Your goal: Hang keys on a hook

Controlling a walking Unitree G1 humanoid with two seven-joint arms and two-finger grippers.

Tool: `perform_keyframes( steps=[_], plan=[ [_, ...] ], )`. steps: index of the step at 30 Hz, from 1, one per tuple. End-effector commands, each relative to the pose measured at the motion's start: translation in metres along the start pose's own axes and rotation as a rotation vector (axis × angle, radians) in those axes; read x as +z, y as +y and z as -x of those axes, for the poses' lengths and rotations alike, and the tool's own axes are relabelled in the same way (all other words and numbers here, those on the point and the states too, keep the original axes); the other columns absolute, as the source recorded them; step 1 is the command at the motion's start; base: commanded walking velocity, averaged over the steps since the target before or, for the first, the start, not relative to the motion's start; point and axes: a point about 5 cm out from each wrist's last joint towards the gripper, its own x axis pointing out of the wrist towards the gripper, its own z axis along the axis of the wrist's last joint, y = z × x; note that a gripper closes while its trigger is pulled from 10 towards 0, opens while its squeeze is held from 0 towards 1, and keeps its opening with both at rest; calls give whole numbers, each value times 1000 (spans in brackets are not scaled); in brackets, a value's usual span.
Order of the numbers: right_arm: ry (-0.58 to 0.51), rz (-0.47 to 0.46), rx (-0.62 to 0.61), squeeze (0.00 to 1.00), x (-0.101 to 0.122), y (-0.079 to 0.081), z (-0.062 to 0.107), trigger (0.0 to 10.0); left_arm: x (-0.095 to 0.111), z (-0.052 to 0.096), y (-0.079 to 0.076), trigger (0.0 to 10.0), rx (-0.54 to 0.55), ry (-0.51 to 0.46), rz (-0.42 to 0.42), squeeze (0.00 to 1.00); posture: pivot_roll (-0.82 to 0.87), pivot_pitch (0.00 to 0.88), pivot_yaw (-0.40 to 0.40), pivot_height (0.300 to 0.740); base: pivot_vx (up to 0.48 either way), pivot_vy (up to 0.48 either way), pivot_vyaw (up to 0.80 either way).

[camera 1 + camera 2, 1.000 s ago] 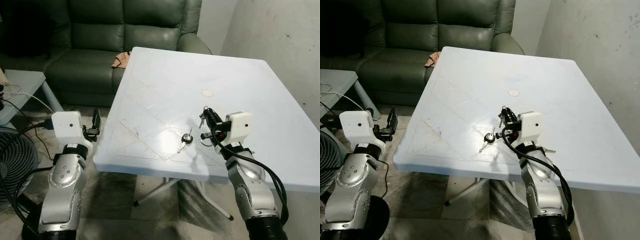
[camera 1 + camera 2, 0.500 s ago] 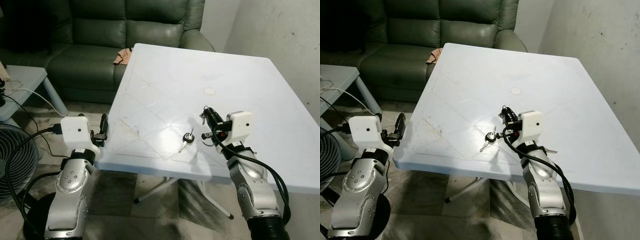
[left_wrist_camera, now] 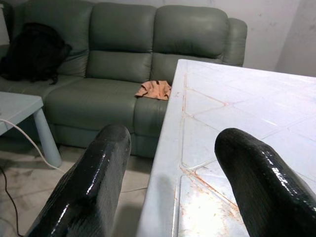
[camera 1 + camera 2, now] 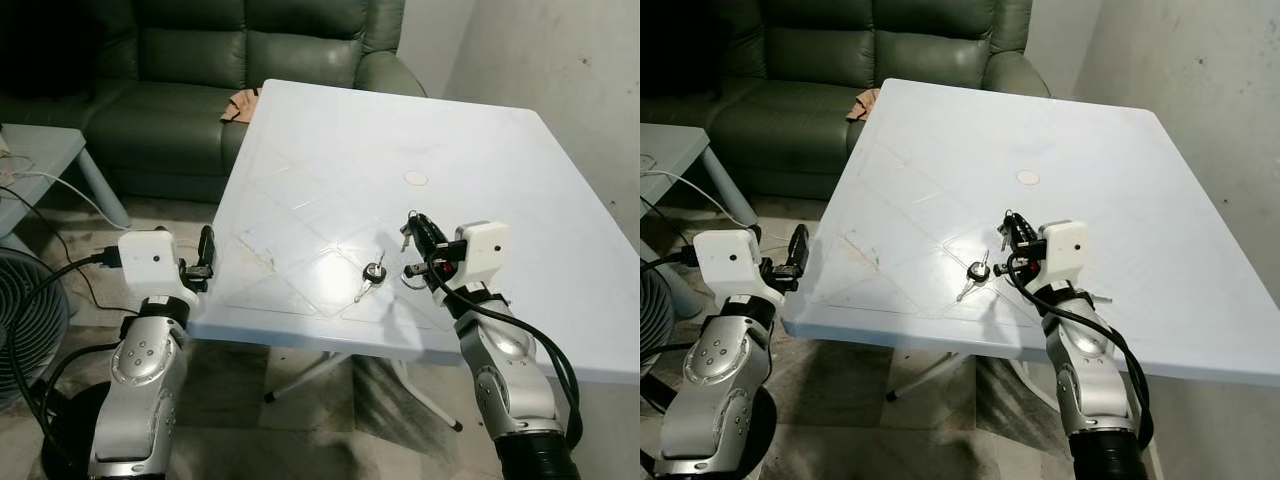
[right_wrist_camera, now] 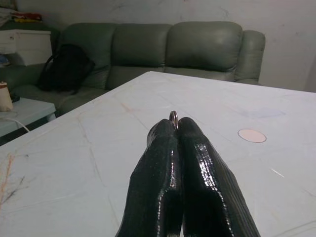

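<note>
A set of keys (image 4: 372,272) with a black fob lies on the white table (image 4: 330,140), near its front edge. My right gripper (image 4: 412,222) hovers just right of them, shut on a second key ring (image 5: 173,116). That ring pokes out between the fingertips (image 5: 190,129), and a small key (image 4: 403,238) hangs below them. My left gripper (image 4: 205,258) is open beside the table's left edge, holding nothing. In the left wrist view its two fingers (image 3: 106,153) frame that edge.
A green sofa (image 4: 200,60) stands behind the table with an orange cloth (image 4: 240,103) on its seat and a black bag (image 3: 34,52) at its far end. A low grey table (image 4: 30,150) and a fan (image 4: 20,320) are at left. A white disc (image 4: 414,179) lies mid-table.
The view has shifted a little. My left gripper has come closer to the table's left edge than a second ago. The right gripper still holds the key ring in the same spot.
</note>
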Motion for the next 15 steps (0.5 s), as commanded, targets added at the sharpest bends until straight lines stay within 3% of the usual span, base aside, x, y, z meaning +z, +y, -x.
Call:
perform_keyframes(
  steps=[1, 15],
  plan=[
    [-13, 0, -4, 0, 4, -3, 1, 10000, 4, 0, -1, 10000, -13, -8, -2, 0, -30, 76, -41, 740, 0, 0, 0],
    [-46, 10, -8, 0, 9, -5, -1, 10000, 7, -5, 2, 10000, -14, -26, -28, 0, -35, 70, -37, 740, 0, 0, 0]
  ],
)
